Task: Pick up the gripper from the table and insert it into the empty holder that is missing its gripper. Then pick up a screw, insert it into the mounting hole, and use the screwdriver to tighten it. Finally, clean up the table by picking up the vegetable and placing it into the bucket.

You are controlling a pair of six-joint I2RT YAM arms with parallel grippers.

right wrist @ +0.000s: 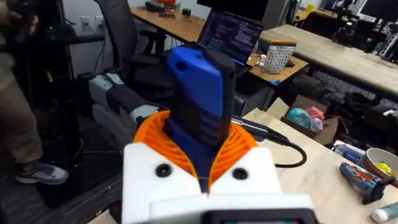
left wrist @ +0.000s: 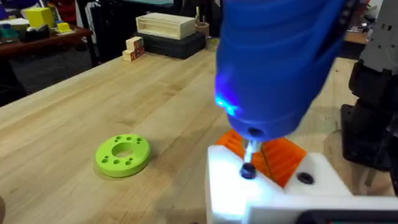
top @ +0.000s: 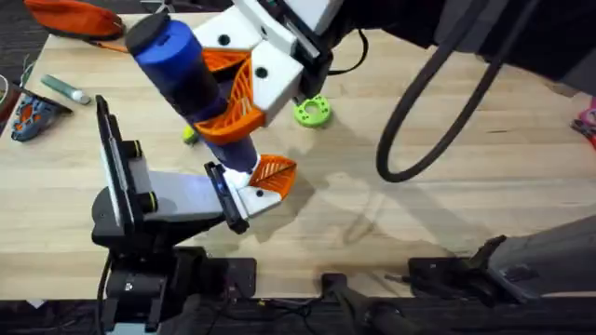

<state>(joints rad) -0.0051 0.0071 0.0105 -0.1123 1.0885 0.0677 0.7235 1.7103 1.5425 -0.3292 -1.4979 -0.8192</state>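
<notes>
My right gripper (top: 222, 97) reaches across from the upper right, shut on the fat blue screwdriver (top: 186, 70), which stands tilted between its orange ribbed pads (right wrist: 149, 134). The screwdriver (left wrist: 273, 62) glows blue, and its metal tip rests on a dark screw (left wrist: 247, 171) in the white holder (left wrist: 273, 196). The orange gripper piece (top: 275, 172) sits in the holder (top: 253, 197) at the tip of the left arm. A bit of the yellow vegetable (top: 189, 136) shows behind the screwdriver. In the right wrist view the bucket (right wrist: 379, 158) stands at the table's far side.
A green ring disc (top: 312, 110) lies on the wood just beyond the holder, also in the left wrist view as the disc (left wrist: 122, 154). A grey-green marker (top: 65, 88) and a blue-and-orange tool (top: 33, 113) lie at the far left. A black cable (top: 410, 102) loops over the right half.
</notes>
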